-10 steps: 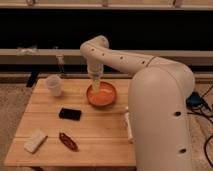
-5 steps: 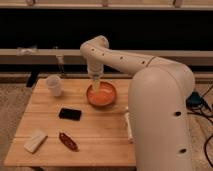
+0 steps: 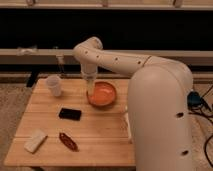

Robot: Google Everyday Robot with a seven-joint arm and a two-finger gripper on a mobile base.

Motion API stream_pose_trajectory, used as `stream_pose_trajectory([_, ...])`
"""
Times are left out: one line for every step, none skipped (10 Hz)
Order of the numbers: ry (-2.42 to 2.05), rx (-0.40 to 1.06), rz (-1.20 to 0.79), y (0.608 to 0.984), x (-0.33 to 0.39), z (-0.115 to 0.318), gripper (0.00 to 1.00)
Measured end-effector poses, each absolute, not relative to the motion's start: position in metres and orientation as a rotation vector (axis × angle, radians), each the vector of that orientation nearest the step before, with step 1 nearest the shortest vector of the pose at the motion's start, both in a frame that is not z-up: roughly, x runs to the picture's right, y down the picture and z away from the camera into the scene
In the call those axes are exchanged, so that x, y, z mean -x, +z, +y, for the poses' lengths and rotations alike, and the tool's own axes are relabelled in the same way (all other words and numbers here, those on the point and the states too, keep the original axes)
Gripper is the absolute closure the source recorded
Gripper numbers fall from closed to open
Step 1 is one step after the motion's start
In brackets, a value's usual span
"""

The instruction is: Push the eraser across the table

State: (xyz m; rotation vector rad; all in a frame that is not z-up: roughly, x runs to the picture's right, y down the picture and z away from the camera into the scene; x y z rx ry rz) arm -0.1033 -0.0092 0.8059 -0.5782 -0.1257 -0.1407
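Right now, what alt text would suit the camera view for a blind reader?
A white robot arm reaches over a wooden table, its gripper hanging by the rim of an orange bowl. The black eraser lies apart from it, nearer the camera, with a white cup, a whitish block and a dark red object nearby.

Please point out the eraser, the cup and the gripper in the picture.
eraser (image 3: 70, 114): camera view, middle of its black top face.
cup (image 3: 54, 86): camera view, middle of its side wall.
gripper (image 3: 91, 94): camera view, its tip, by the orange bowl's (image 3: 115, 95) left rim.
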Motion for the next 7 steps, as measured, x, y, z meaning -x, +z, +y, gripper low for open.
stream_pose_trajectory([-0.180, 0.573, -0.147, 0.795, 0.128, 0.004, 0.36])
stream_pose_trajectory([-0.208, 0.570, -0.162, 0.787, 0.144, 0.012, 0.39])
stream_pose_trajectory([-0.244, 0.568, -0.181, 0.779, 0.165, 0.023, 0.47])
stream_pose_trajectory([-0.291, 0.568, -0.205, 0.772, 0.192, 0.034, 0.59])
stream_pose_trajectory([-0.326, 0.571, -0.224, 0.770, 0.212, 0.041, 0.69])
stream_pose_trajectory([-0.356, 0.574, -0.241, 0.773, 0.227, 0.045, 0.78])
stream_pose_trajectory([-0.385, 0.583, -0.255, 0.777, 0.241, 0.050, 0.88])
